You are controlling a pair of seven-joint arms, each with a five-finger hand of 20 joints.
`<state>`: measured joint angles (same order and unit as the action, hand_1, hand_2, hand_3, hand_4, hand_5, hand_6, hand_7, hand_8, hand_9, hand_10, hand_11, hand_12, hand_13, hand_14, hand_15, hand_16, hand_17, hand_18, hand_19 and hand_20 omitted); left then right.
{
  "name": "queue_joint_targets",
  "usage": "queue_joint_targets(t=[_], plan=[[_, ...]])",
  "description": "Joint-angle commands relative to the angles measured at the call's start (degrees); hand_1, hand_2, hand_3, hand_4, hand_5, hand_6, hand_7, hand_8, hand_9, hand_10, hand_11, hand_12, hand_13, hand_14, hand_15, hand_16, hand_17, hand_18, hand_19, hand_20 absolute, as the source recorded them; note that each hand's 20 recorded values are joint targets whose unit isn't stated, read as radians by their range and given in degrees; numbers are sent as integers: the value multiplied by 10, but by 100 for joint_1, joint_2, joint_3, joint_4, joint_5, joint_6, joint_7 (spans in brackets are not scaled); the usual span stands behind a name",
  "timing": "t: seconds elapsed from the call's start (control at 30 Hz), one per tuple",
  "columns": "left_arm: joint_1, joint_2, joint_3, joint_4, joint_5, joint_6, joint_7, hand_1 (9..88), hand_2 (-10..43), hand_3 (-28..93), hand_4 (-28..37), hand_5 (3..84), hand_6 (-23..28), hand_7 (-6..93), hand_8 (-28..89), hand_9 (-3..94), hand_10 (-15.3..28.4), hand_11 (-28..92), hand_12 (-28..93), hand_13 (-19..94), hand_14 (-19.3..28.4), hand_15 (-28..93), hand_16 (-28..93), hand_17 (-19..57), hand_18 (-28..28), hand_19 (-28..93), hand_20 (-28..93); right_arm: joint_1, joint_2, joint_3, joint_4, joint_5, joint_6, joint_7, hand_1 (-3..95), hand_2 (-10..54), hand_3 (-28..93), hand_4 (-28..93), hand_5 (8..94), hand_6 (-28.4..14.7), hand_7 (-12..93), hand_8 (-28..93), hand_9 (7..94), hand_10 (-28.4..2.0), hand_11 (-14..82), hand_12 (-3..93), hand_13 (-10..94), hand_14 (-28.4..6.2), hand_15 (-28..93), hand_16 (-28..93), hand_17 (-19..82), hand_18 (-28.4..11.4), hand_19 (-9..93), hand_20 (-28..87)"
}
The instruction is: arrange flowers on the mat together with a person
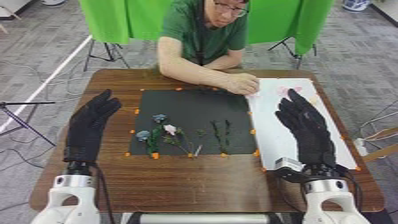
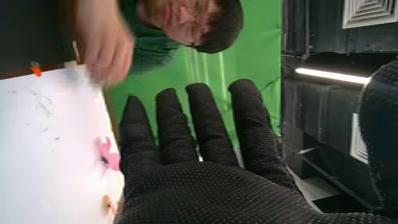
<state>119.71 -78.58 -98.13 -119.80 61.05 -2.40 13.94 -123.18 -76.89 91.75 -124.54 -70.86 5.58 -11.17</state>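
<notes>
R hand (image 1: pixel 306 127) wide | head vw: blue flwrs (image 1: pixel 160 118) on mat (image 1: pixel 202 106) | wrist vw: ceiling lt (image 2: pixel 333 75)

Person's hand (image 2: pixel 105 50) is a total blur in the right wrist view, can't tell what it's got; right hand (image 1: pixel 305 130) covers some white sheet (image 1: pixel 268 117); top edge chops off the person's head (image 1: pixel 226 12).

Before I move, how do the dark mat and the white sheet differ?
The dark mat is wider; the white sheet is longer. The dark mat bears blue flowers and green stems; the white sheet has a pink flower near its far end. Both lie flat on the brown table.
</notes>
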Motion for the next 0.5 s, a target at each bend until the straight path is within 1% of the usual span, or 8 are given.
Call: queue_joint_targets(t=[0.03,0.1,0.2,0.27,0.3,0.37,0.43,0.5], plan=[[141,-83,-155,19,4,112,-14,235,3,648,-249,436,35,129,-61,438,131,144,142,342,158,113,22,46,92,12,153,-101,-25,9,-50,-87,77,-16,165,-95,758,-172,357,-5,107,-90,366,-145,32,112,263,-136,59,166,125,-133,95,255],[162,-80,-191,11,0,107,-43,236,2,648,-248,436,35,129,-61,438,131,144,142,342,158,113,23,46,92,11,152,-109,-26,6,-50,-104,49,-14,168,-95,759,-173,360,-5,111,-91,368,-145,33,112,263,-136,60,167,125,-133,96,256],[213,-118,-229,-8,23,118,-46,241,-3,648,-245,435,35,128,-61,438,131,143,142,342,158,112,23,46,92,12,153,-81,-66,110,-37,-254,-41,39,169,-95,760,-174,363,-6,112,-93,368,-145,33,113,263,-137,60,168,126,-133,96,255],[190,-121,-213,1,-4,123,-61,247,-8,647,-241,435,35,129,-60,438,130,143,142,342,158,113,23,46,92,12,153,-45,-67,148,-25,-218,84,3,169,-95,761,-175,365,-6,113,-93,368,-145,32,113,263,-136,59,167,126,-133,94,254],[180,-113,-204,2,4,131,-67,249,-9,647,-240,435,35,128,-60,438,130,143,142,342,157,112,23,46,92,12,153,-31,-56,176,-36,-148,119,4,169,-95,762,-175,367,-7,112,-94,368,-145,32,113,262,-135,58,167,126,-133,94,253],[179,-98,-204,6,4,105,-62,250,-11,646,-238,436,36,128,-61,438,130,144,142,342,157,112,23,46,92,12,153,-19,-38,244,-38,-151,113,-8,170,-95,762,-176,369,-7,112,-94,368,-145,32,113,261,-133,58,167,126,-133,93,253],[162,-95,-201,15,5,114,-75,250,-12,646,-236,436,36,128,-61,438,130,144,142,342,157,112,23,46,92,12,153,-34,-16,297,-40,-202,95,-21,170,-95,763,-176,370,-8,112,-94,368,-145,32,113,262,-133,58,166,126,-132,94,253],[197,-113,-218,-3,-13,107,-57,251,-13,646,-235,436,36,128,-61,438,130,144,143,342,157,111,23,46,92,12,153,-65,-30,320,-58,-173,102,-31,170,-95,763,-177,373,-8,113,-94,368,-146,32,113,262,-134,58,166,126,-132,94,253]])
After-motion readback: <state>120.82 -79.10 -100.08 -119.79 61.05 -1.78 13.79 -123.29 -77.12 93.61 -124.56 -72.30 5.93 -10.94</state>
